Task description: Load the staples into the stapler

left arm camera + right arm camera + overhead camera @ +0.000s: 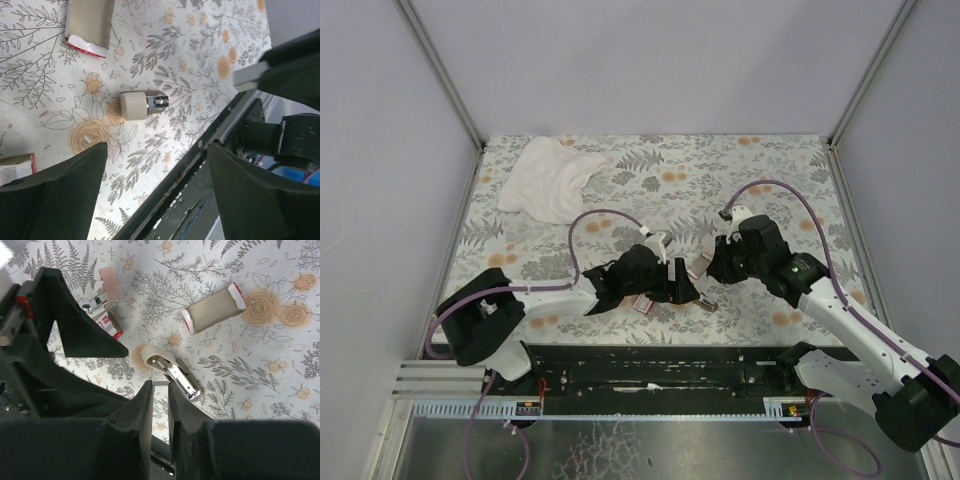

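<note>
The right hand (160, 386) has its jaws drawn almost together, with only a slit between them. A thin silvery sliver shows at the tips, but I cannot tell whether it is gripped. Just beyond those tips the stapler (171, 371) lies on the floral surface (770, 190), its silver metal part toward the hand and its pinkish-tan end away. The left hand (157, 150) is spread wide and holds nothing; the stapler lies ahead of it, apart from both jaws. The red staples box (106, 324) sits just beside the left hand. A tan cardboard piece (212, 314) with red-and-white ends lies farther out. A white cloth (552, 178) rests near the far left corner.
</note>
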Motion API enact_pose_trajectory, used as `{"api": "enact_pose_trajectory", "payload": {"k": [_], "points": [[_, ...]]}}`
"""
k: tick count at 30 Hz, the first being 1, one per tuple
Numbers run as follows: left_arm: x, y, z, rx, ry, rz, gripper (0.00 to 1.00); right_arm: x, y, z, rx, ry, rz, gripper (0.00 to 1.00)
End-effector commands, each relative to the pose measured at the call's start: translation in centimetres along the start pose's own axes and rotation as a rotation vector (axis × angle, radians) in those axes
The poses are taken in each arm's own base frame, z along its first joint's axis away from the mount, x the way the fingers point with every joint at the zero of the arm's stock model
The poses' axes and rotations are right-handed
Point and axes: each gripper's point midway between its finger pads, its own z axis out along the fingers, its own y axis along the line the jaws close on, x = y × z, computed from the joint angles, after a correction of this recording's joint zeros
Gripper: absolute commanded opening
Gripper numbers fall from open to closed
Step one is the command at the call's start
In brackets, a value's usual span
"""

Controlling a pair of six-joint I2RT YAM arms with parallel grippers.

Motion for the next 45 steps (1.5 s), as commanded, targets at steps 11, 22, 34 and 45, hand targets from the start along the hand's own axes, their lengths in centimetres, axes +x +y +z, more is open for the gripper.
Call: {"api": "enact_pose_trajectory", "payload": {"k": [11, 22, 34, 45], "points": [[-1.9, -0.3, 3.8, -0.020, -0.072, 0.037, 0.67, -0.7, -0.5, -1.0, 0.015, -0.088, -0.011, 0.18], [-1.5, 0.8, 4.6, -0.071, -0.045, 0.091, 0.27, -0.2, -0.4, -0.9, -0.006, -0.089, -0.023, 0.18], [0.9, 2.1, 1.4, -0.053, 0.096, 0.315, 0.03, 1.6, 2.0, 0.2, -0.187, -0.142, -0.044, 0.18], [3.0, 3.6, -1.5, 0.027, 0.193, 0.327, 0.01, 3.9, 3.2, 2.6, -0.151, -0.242, -0.170, 0.17]]}}
